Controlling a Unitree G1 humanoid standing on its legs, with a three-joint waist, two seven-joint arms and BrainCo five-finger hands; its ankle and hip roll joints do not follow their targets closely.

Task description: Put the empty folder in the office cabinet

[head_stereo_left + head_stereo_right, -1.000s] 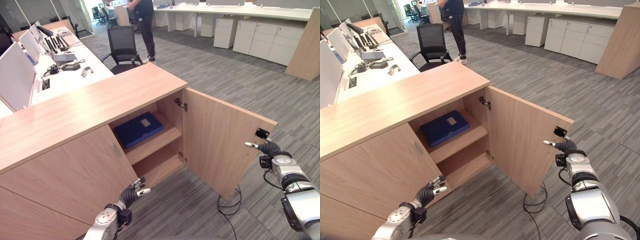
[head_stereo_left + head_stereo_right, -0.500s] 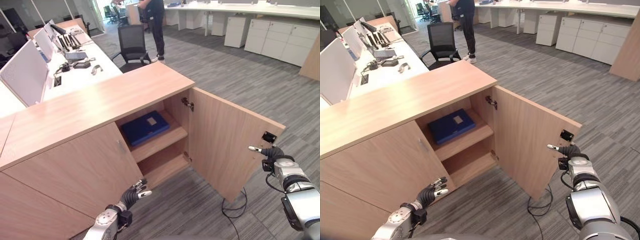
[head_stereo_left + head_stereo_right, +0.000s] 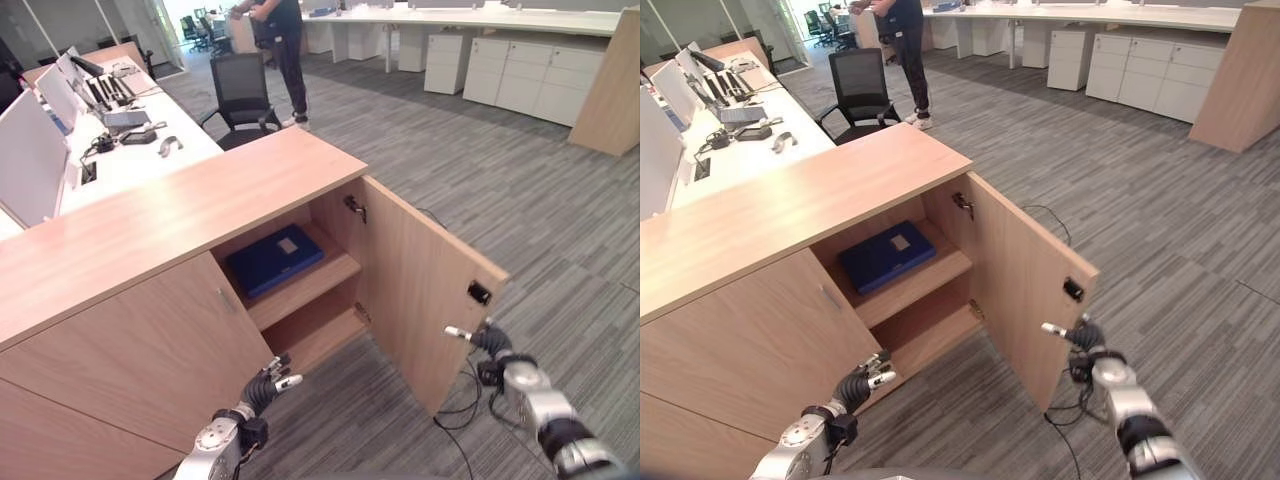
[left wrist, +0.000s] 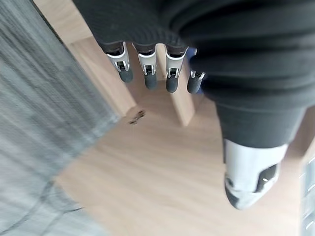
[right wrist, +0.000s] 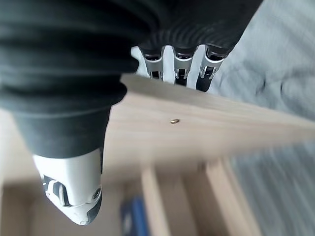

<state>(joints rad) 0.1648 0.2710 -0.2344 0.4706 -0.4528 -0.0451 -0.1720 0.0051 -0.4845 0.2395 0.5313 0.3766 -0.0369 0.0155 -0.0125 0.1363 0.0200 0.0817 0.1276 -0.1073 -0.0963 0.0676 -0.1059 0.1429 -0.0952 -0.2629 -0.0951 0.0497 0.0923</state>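
Silver, dark-tipped fingers of the right hand (image 3: 1080, 336) reach out straight to the outer edge of the open light-wood cabinet door (image 3: 1025, 290), fingers extended over the door's edge in the right wrist view, nothing held. Whether they press the panel or only sit beside it cannot be told. Left hand (image 3: 268, 382) low in front of a closed light-wood door (image 3: 150, 345), fingers relaxed and apart, empty.

Flat dark-blue folder with a pale label (image 3: 275, 259) lies on the upper shelf (image 3: 310, 285) inside the office cabinet (image 3: 180, 215), toward the left of the opening, well apart from both hands. Placement looks done; the open door is what remains.

Handling, judged: empty folder, so light; stiff board covers, smooth and likely a bit slippery; not fragile. Best taken by a long free edge, thumb over and fingers under.

Counts: one folder, one open door, two closed doors, two shelf levels visible. Beyond: white tabletop (image 3: 140, 160) with monitors, one black office chair (image 3: 240, 95), one person (image 3: 275, 40) standing.
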